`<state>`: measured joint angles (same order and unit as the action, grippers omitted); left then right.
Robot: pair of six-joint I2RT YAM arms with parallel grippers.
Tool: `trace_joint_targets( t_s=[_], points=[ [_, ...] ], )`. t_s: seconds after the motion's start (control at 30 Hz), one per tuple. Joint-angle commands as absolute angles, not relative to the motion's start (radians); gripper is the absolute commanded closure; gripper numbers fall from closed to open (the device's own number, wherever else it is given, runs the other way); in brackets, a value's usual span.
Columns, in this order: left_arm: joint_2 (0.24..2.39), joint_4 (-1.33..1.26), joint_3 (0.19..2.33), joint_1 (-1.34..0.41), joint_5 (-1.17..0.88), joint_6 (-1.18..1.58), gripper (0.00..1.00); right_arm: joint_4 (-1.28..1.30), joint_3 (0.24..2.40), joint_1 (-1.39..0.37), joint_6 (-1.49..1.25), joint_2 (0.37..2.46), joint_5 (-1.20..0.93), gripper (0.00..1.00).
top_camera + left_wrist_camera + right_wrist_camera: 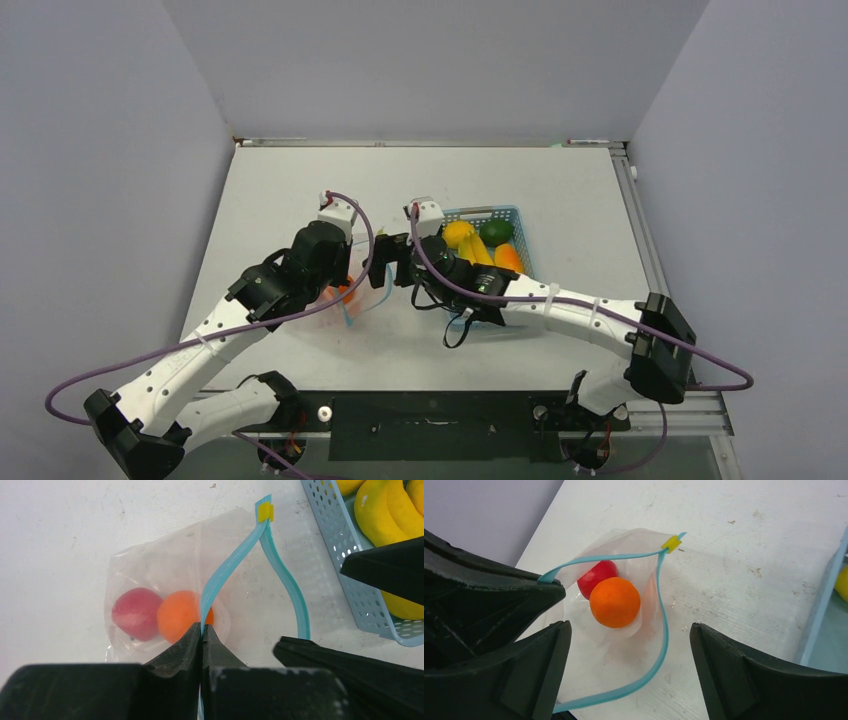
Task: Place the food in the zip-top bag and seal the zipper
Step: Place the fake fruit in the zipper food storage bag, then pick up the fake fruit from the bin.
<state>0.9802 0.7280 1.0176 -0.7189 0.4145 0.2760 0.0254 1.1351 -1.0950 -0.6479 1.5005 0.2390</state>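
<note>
Left wrist view shows left gripper (201, 630) jaws pinching the zipper (227, 570) at centre, so keep the bag (165, 565) mouth lifted while the open right gripper (629, 670) fetches more fruit.

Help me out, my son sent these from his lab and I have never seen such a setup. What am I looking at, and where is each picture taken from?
Two robot arms are bolted to a table. One picture looks down from above; the other two come from cameras on each wrist, so the black shapes are the fingers. On the table lie a clear bag and a blue basket of toy fruit. The bag's mouth is open, and an orange and an apple are inside. The left gripper pinches one side of the blue zipper, holding the bag open. The right gripper is open and empty over the bag.
</note>
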Motion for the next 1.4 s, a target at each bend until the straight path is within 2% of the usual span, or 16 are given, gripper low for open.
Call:
trace_joint_targets(
  t_s=[0.0, 0.37, 0.8, 1.1, 1.37],
  points=[
    [0.98, 0.686, 1.026, -0.716, 0.423, 0.275, 1.0, 0.077, 1.09, -1.101, -0.629, 1.382, 0.314, 0.09],
    [0.973, 0.688, 1.026, -0.716, 0.417, 0.276, 1.0, 0.296, 1.053, -1.079, -0.598, 1.214, 0.455, 0.09],
    [0.975, 0.688, 1.028, -0.717, 0.411, 0.278, 1.0, 0.571, 1.001, -1.052, -0.639, 1.183, 0.536, 0.09],
    [0.975, 0.689, 1.027, -0.718, 0.41, 0.278, 1.0, 0.623, 0.941, -1.039, -0.67, 1.179, 0.571, 0.13],
    [0.976, 0.688, 1.026, -0.719, 0.409, 0.278, 1.0, 0.596, 0.881, -0.958, -0.666, 1.199, 0.494, 0.17]
  ],
)
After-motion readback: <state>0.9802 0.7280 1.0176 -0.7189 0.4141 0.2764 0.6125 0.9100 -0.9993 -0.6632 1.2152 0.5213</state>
